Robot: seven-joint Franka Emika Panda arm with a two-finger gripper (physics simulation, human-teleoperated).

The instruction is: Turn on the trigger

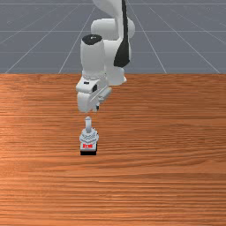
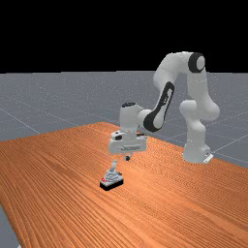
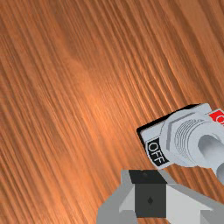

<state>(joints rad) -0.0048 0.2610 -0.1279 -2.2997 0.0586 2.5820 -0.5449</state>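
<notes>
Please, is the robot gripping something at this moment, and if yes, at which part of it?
Nothing is held. The white-and-grey gripper hangs apart from the small grey toggle switch with its rounded lever and black base.

Bright light; soft glare on tabletop (image 3: 94,98), wrist view.

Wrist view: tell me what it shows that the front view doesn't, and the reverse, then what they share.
Wrist view alone: the black OFF label.
Front view alone: the arm's white links and the grey floor beyond the table.
Both: the wooden table, the claw, the switch, its lever and red label.
</notes>
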